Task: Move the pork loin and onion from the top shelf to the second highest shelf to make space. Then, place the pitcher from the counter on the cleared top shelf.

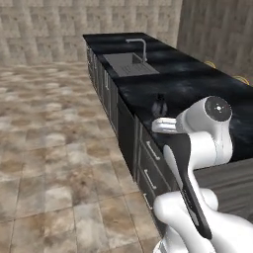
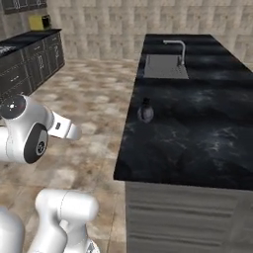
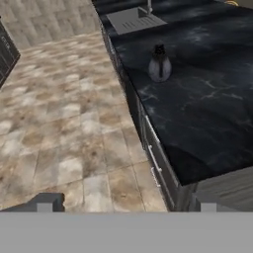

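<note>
My gripper [image 3: 126,206] is spread wide and grasps nothing; in the hand view its two dark tips rise far apart at the bottom edge, over the tiled floor [image 3: 64,113] just beside the cabinet fronts. I judge I am held back and high like this so that I can look along the table [image 3: 197,99] before reaching, since the pitcher [image 3: 160,64] is the only task thing before me.

The pitcher stands upright on the black marbled table, near its floor-side edge, well apart from the sink [image 3: 134,20] farther along. From the left base view it is partly behind my own white arm [image 1: 205,133], so only its dark upper body and neck [image 1: 159,105] show there; from the right base view it sits clear [image 2: 146,112] on the table [image 2: 197,128], between the sink [image 2: 165,65] and the near end.

Its handle I cannot place with any certainty: the jug is small, dark against dark stone, and the loop blurs into the neck. I cannot say from here which way I should approach it. No fridge shelves, pork loin or onion lie in front of me, so I cannot judge whether the top shelf is cleared.
</note>
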Available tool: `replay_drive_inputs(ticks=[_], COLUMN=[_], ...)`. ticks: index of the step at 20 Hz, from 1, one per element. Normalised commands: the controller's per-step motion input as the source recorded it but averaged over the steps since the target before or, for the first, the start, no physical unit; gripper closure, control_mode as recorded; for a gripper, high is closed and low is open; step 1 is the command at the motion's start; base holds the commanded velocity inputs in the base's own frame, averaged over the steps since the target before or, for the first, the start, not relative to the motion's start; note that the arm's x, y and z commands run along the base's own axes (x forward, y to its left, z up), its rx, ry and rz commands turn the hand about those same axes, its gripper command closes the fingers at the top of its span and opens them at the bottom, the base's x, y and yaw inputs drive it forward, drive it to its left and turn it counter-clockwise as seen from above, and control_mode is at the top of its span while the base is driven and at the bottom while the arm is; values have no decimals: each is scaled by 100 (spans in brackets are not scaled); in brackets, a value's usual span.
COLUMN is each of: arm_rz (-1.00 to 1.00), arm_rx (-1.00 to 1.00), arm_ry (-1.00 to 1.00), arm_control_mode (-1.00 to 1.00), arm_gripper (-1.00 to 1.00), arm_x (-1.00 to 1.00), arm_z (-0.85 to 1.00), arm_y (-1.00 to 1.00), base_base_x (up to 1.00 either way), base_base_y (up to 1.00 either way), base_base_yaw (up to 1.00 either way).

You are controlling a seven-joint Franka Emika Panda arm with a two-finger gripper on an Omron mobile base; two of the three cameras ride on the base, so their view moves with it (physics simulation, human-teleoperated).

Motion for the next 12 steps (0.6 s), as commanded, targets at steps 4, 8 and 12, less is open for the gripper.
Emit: replay_drive_inputs(ticks=[4, 8, 12], arm_rz=[0, 0, 0], arm_rx=[0, 0, 0], arm_ry=[0, 0, 0], arm_control_mode=[100, 100, 100], arm_gripper=[-100, -100, -100], arm_x=[0, 0, 0], arm_z=[0, 0, 0], arm_y=[0, 0, 0], base_base_x=[54, 57, 43], base_base_y=[57, 49, 56], base_base_yaw=[-36, -36, -34])
